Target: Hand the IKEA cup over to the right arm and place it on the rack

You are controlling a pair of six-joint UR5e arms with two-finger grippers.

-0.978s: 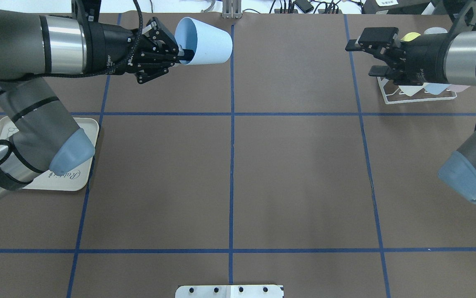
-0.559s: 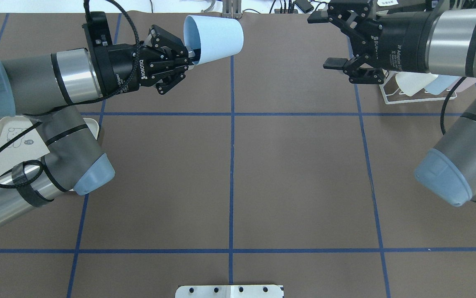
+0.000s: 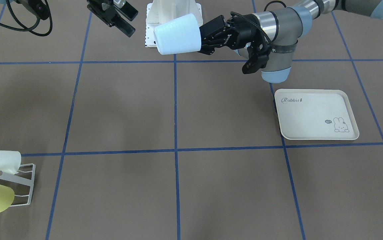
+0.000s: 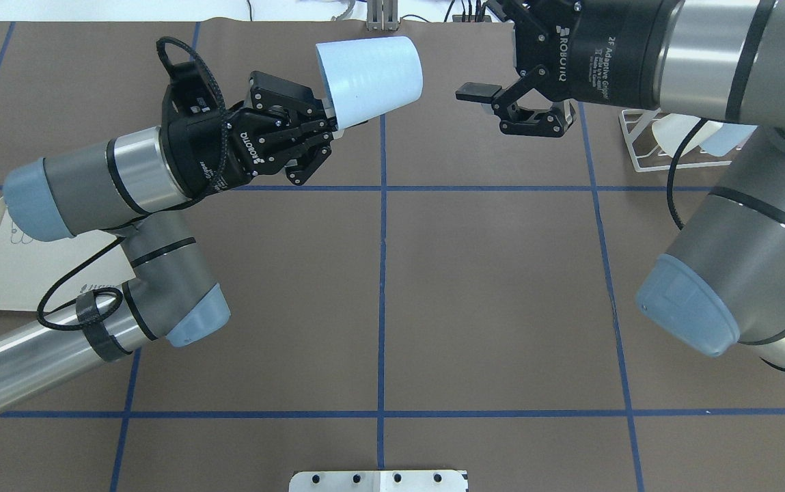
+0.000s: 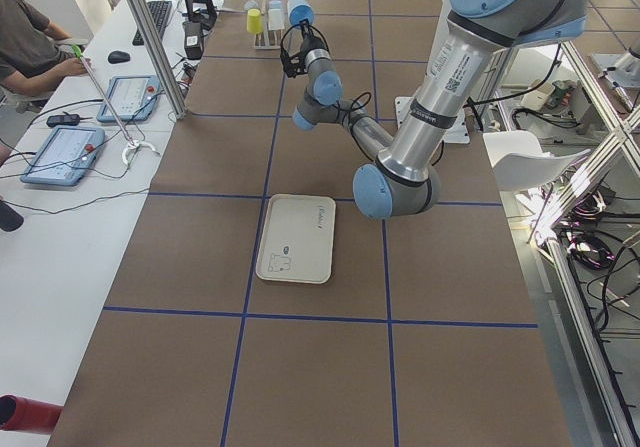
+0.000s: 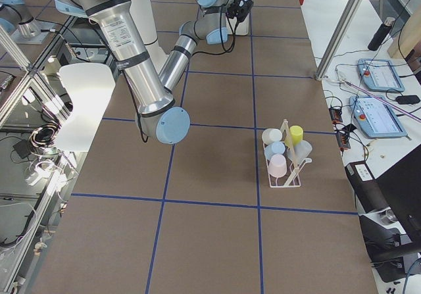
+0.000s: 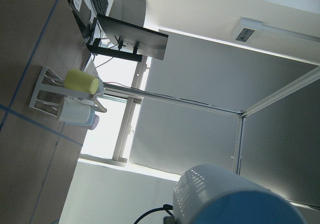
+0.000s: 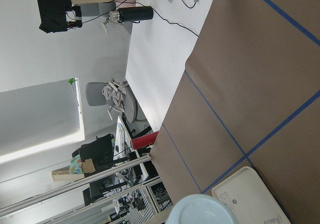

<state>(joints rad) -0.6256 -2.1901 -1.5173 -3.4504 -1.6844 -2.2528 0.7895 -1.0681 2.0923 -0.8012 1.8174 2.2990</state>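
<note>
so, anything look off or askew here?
Nothing stands out. The blue cup is sideways only because the left gripper holds it by the rim in mid-air; the right gripper is open beside it; rack upright.

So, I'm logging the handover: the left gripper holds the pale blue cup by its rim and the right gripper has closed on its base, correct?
Not quite. The left gripper does hold the pale blue cup by its rim, but the right gripper is open and apart from the cup's base. The overhead exterior view shows a gap between them.
</note>
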